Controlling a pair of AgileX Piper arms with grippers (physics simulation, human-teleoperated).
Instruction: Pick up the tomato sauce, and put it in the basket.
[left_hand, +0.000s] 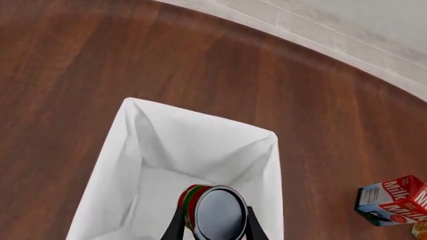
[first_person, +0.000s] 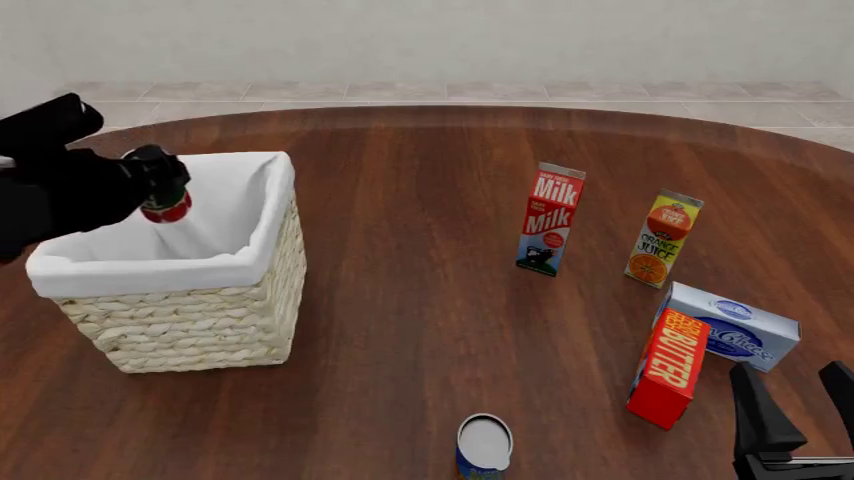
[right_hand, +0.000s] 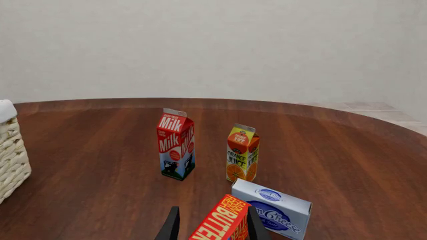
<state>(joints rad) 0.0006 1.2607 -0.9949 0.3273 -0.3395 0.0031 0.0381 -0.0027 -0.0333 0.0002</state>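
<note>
The tomato sauce (left_hand: 212, 212), a small can with a red and green label and a grey top, hangs over the open mouth of the basket (left_hand: 127, 150). My left gripper (left_hand: 215, 229) is shut on the can's sides. In the front view the tomato sauce (first_person: 167, 207) shows just under the left gripper (first_person: 158, 182), above the liner at the far left part of the wicker basket (first_person: 187, 320). My right gripper (first_person: 798, 412) stands open at the near right of the table, holding nothing. In its wrist view the right gripper (right_hand: 213, 227) has its fingers on either side of the butter box ahead.
A milk carton (first_person: 549, 220) and an orange juice carton (first_person: 662, 240) stand upright right of centre. A white and blue cheese box (first_person: 734, 328) and a red butter box (first_person: 670, 368) sit near the right gripper. A blue-labelled can (first_person: 483, 447) stands at the front edge.
</note>
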